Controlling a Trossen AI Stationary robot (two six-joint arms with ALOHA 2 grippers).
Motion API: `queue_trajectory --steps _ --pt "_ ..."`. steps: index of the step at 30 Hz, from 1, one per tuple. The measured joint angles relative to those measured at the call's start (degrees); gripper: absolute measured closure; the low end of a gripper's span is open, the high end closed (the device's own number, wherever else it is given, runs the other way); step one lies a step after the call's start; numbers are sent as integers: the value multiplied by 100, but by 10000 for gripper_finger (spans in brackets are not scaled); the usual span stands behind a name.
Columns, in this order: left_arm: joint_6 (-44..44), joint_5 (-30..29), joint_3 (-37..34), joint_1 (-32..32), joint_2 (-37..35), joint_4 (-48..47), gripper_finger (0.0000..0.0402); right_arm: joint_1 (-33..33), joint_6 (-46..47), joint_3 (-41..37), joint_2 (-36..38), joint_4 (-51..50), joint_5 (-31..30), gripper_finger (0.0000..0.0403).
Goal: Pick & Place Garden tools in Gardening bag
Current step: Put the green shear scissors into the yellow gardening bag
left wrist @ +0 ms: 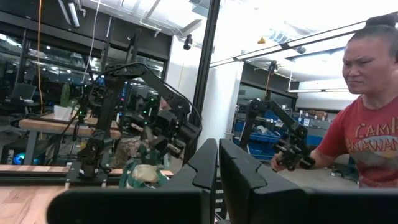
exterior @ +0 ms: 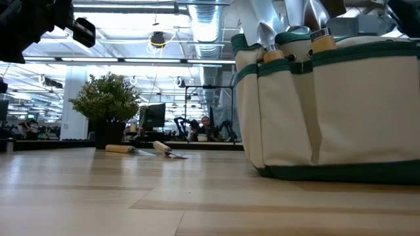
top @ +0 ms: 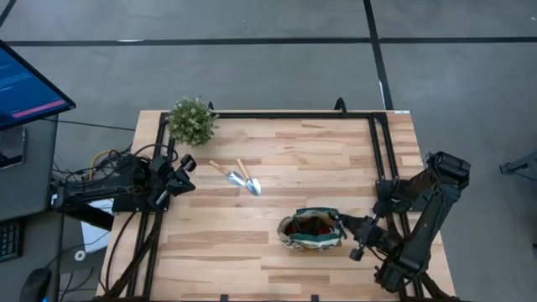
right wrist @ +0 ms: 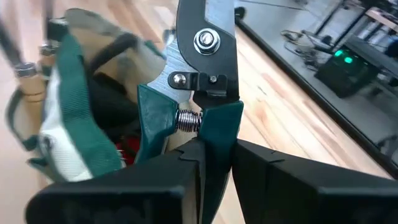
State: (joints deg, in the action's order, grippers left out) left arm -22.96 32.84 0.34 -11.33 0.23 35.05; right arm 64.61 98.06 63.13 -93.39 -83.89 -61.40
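Observation:
The beige gardening bag [top: 312,231] with green trim stands on the table at the near right. It fills the right of the low view [exterior: 328,105], with wooden-handled tools [exterior: 272,55] in its outer pockets. Something red [right wrist: 127,150] lies inside it. My right gripper [top: 346,225] is at the bag's right rim, shut on pruning shears [right wrist: 205,56] with green handles and a silver head. Two trowels [top: 226,171] [top: 248,179] with wooden handles lie flat on the table mid-left. My left gripper [top: 184,164] is shut and empty at the table's left edge. My right gripper pinches one of the shears' two green handles [right wrist: 214,127] between its two fingers, just behind the spring. The shears reach forward along the fingers, blades away from the wrist. The fingers come from the table's right toward the bag. The shears are lifted clear, beside the bag's open top [right wrist: 68,118].
A bushy green potted plant [top: 191,120] stands at the far left corner. Bare wood lies between the trowels and the bag. A black frame [top: 277,113] runs along the table's edges. A person in a red shirt [left wrist: 367,124] is in the room beyond.

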Motion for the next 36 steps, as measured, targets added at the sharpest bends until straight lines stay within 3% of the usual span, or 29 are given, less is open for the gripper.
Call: queue_trajectory --steps 3,9,21,29,36 --pt "-2 0 0 0 0 -2 384 50 575 -160 -70 -144 -80 356" --pt "0 -2 0 2 0 -2 384 -166 965 -396 -73 -30 -926 356" --pt "0 0 0 2 0 -2 384 -654 -814 -625 -71 1995 -1599 356" --pt "0 -2 0 0 0 -2 384 -342 -949 -625 -71 2320 -1888 356" --pt "0 0 0 2 0 -2 384 200 -461 -625 -23 2317 -2409 356"
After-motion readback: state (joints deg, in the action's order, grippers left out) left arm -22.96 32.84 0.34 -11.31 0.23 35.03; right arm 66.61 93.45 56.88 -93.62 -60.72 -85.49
